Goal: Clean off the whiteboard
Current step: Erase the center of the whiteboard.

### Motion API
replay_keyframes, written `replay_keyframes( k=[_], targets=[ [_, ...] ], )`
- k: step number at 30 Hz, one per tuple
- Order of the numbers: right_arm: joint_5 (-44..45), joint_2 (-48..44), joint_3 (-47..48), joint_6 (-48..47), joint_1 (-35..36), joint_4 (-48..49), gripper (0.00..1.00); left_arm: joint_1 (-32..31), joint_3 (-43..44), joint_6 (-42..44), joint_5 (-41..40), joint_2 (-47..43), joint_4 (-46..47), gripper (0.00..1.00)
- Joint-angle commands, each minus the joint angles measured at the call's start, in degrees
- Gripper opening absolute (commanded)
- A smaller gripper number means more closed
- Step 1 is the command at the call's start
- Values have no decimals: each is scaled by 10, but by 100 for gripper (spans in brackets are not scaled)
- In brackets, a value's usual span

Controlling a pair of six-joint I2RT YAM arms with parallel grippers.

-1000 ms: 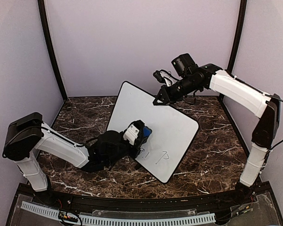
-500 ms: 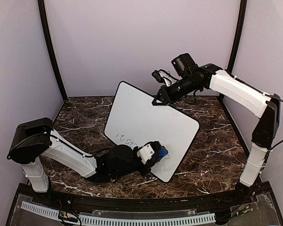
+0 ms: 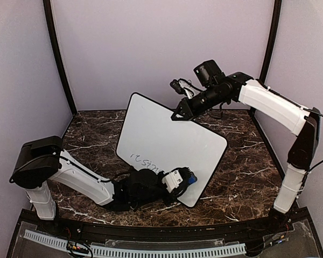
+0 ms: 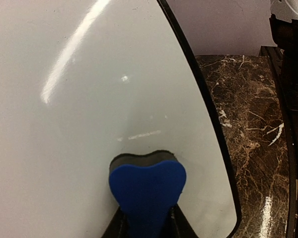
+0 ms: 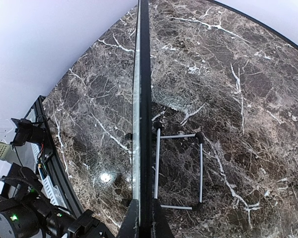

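Tilted whiteboard (image 3: 172, 142), long axis far-left to near-right, edge pinched in right gripper (image 3: 177, 115); eraser (image 4: 146, 186) in left gripper (image 4: 145, 225)

Black-edged whiteboard (image 3: 172, 131), tilted up, dark handwriting (image 3: 142, 159) near its lower-left edge.

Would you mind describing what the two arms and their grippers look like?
Both are built alike: the left arm and right arm have smooth white shells joined by blocky black joints. The left gripper and right gripper are black, the left with a white housing behind it. A black camera tops the right wrist, thin black cables looping beside it.
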Motion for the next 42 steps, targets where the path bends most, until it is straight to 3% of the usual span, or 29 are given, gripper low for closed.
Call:
replay_keyframes(
  k=[1,14,21,32,42],
  targets=[
    [26,16,0,2,30,-43,0,40,11,-14,-70,-6,-46,0],
    [28,16,-5,2,32,-43,0,52,70,12,-39,-26,-41,0],
    [27,19,1,1,32,-44,0,52,68,-14,32,-32,-46,0],
    [28,26,19,-1,32,-53,0,52,15,-66,-17,-17,-114,0],
    [33,56,101,35,28,-95,0,45,-13,-107,-46,-16,-126,0]
  ],
)
